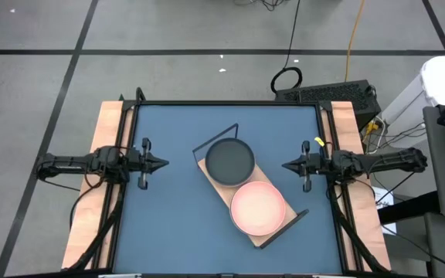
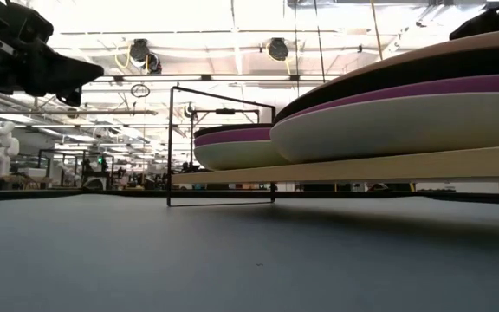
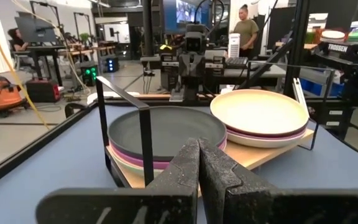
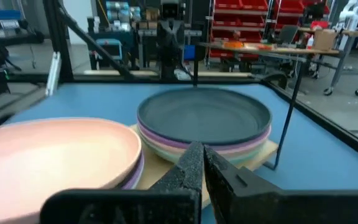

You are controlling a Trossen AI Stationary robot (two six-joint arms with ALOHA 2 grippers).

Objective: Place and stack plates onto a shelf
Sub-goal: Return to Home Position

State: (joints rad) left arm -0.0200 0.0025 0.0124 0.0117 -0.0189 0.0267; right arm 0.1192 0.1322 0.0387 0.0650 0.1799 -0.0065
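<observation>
The shelf (image 1: 225,191) lies slantwise at the middle of the high view, running from upper left to lower right on the blue desk (image 1: 168,224). Its thin black wire frame (image 1: 216,137) stands up at both ends. Two stacks of plates sit side by side on the wooden board. The stack toward the upper left is topped by a black plate (image 1: 230,161); the one toward the lower right is topped by a pink plate (image 1: 258,207). In the low view the near stack fills the right of the frame, with a pale plate at the bottom, then purple, then black, under a peach rim. The far stack shows pale, purple and black layers.

The left arm (image 1: 91,164) lies at the left edge of the desk, pointing toward the shelf and well apart from it, its jaws pressed together and holding nothing. The right arm (image 1: 377,162) mirrors it at the right edge, jaws likewise closed and empty.
</observation>
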